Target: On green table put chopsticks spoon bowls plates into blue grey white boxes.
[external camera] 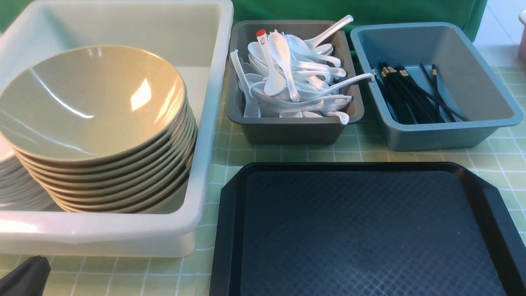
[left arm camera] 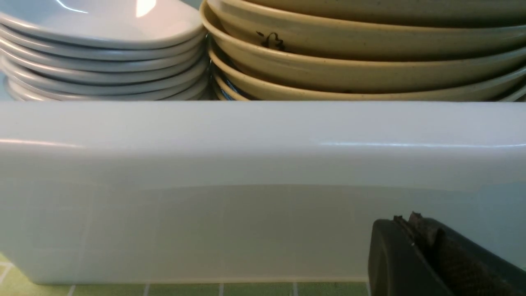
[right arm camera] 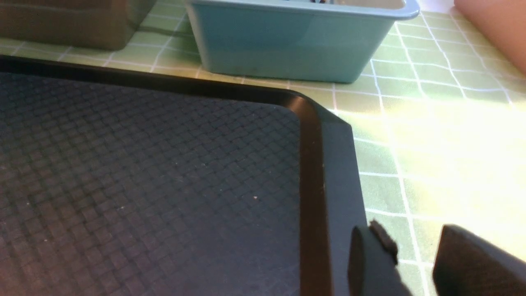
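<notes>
A stack of olive-tan bowls point(external camera: 92, 102) sits in the white tub point(external camera: 213, 82), with a stack of white plates point(external camera: 12, 181) beside it at the tub's left. The grey bin point(external camera: 287, 127) holds several white spoons, and the red-tipped spoon point(external camera: 263, 41) lies on top. The blue bin point(external camera: 472, 61) holds the black chopsticks point(external camera: 407, 94). My left gripper point(left arm camera: 407, 220) is shut and empty, above the green table just outside the tub's near wall point(left arm camera: 246, 164), below the bowls point(left arm camera: 349, 65) and plates point(left arm camera: 102, 45). My right gripper point(right arm camera: 411, 234) is open and empty over the tray's right edge.
A black textured tray point(external camera: 361, 234) lies bare in front of the grey and blue bins; its corner shows in the right wrist view point(right arm camera: 320, 123). A pink object point(right arm camera: 493, 24) stands at the far right on the green table point(right arm camera: 431, 144).
</notes>
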